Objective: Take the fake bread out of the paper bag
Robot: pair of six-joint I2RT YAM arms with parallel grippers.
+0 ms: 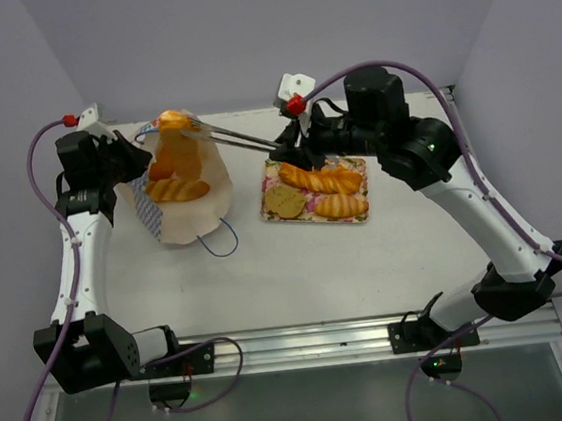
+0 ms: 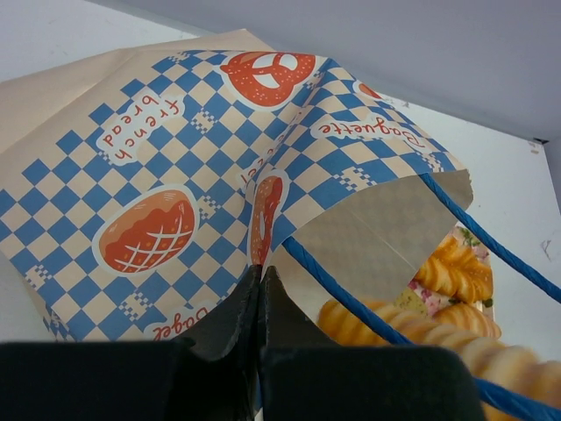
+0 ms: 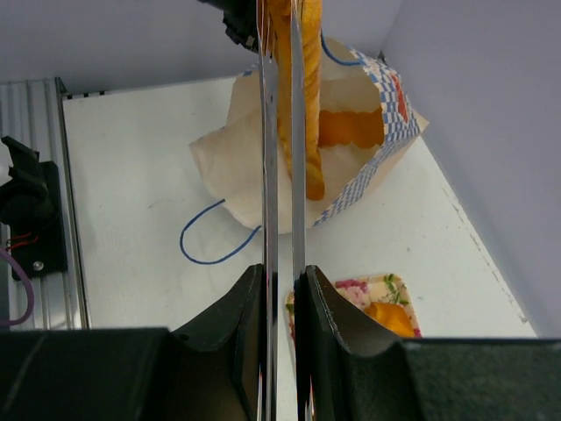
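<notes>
Robotics lab cell, lilac walls (image 1: 242, 34), white table (image 1: 297, 269), mounting rail (image 1: 305, 344)

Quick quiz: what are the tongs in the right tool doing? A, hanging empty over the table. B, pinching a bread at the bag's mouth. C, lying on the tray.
B: the tongs run from the right tool to a bread at the bag opening.

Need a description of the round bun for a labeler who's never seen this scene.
Find the floral tray on the table, right of the paper bag. The round bun sits in its near corner on the bag's side. It alone is dull brown and round; its neighbours are glossy golden elongated loaves.
</notes>
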